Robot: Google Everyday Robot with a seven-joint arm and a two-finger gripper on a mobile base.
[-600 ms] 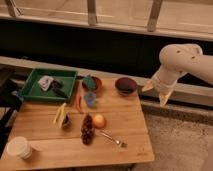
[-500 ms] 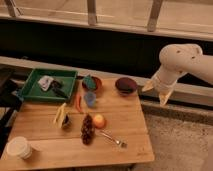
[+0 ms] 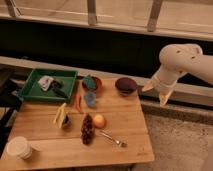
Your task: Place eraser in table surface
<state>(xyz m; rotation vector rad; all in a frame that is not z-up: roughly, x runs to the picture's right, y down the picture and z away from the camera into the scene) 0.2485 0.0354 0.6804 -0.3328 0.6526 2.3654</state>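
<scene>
The table surface (image 3: 125, 117) is a light wooden plank top in the lower left of the camera view. A small dark chunk (image 3: 59, 91) lies in the green tray at the table's back left; it looks like the eraser, though I cannot be sure. My gripper (image 3: 155, 93) hangs from the white arm off the table's right edge, just right of the dark maroon bowl (image 3: 125, 85). It is far from the tray and touches nothing.
The green tray (image 3: 30, 93) also holds a white cloth (image 3: 46, 81). On the table are a teal block (image 3: 90, 81) in a brown bowl, a blue cup (image 3: 90, 99), a red chili (image 3: 79, 103), a banana (image 3: 60, 115), grapes (image 3: 87, 129), an orange (image 3: 99, 120), a fork (image 3: 112, 139) and a white cup (image 3: 18, 147).
</scene>
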